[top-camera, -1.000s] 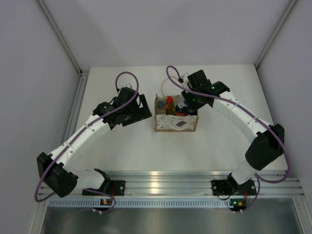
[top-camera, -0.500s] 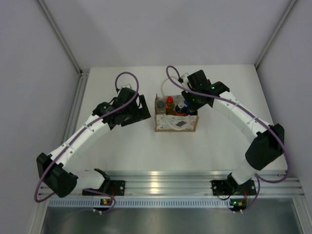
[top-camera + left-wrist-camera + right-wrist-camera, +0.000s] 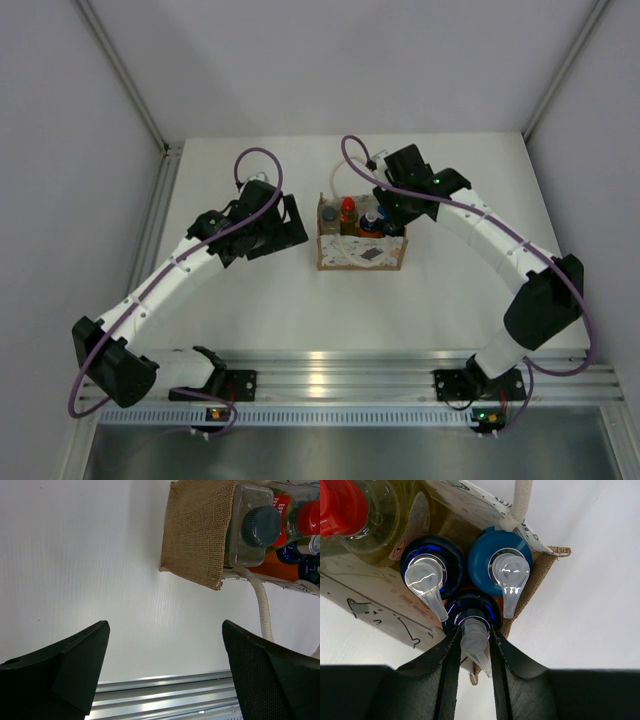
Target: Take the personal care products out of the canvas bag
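Left of the canvas bag (image 3: 362, 256) and clear of it, the left gripper (image 3: 287, 226) hangs over the white table (image 3: 250, 290). Its jaws are spread wide with nothing between them. In its wrist view both fingers (image 3: 65, 665) stand well apart, and the bag's tan woven side lies beyond them, not touching either.

The bag stands upright on the table with all five bottles inside it. At the bag's left end sits the clear bottle (image 3: 261, 526) with its dark grey cap. Just right of it is the yellow bottle (image 3: 348, 210) with its red cap. A cream rope handle (image 3: 260, 597) hangs down the bag's front.

The bag's right end holds three pump bottles (image 3: 502, 562) with blue tops and clear nozzles, packed against one another. The right gripper (image 3: 474, 645) is down over this end of the bag. Its two fingers are part open around the pump head of the nearest bottle (image 3: 470, 614), one on each side, with the nozzle sticking out between them.
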Available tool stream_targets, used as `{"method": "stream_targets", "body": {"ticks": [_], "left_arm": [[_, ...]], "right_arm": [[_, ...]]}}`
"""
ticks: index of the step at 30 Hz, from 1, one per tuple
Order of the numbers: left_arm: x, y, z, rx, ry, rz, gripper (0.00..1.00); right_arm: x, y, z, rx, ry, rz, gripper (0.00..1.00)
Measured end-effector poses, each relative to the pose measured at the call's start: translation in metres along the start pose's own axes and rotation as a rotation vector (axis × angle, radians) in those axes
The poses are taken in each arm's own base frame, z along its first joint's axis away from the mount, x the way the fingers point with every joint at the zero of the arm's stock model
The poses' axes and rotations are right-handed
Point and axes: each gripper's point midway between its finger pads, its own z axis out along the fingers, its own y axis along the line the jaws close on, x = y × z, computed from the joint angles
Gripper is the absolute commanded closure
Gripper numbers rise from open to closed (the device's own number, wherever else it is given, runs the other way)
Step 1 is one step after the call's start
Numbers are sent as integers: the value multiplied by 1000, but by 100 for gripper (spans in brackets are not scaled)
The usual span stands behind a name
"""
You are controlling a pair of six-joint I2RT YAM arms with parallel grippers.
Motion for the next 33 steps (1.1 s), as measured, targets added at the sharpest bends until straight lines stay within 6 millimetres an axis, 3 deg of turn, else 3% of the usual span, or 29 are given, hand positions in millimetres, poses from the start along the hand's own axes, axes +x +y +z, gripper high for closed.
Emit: {"method": "stream_targets", "body": {"ticks": [6, 15, 28, 33], "left_arm": [[1, 1, 0, -5, 5, 2, 2], [-1, 4, -7, -7, -12, -1, 2], [-1, 6, -10, -10, -16, -1, 2], [-2, 6, -10, -9, -17, -1, 2]], "right_arm": [[1, 0, 0, -1, -4, 0, 77], [4, 1, -2, 5, -6, 16, 68], [7, 1, -4, 5, -7, 25, 75], [7, 2, -4, -2, -7, 20, 87]]}}
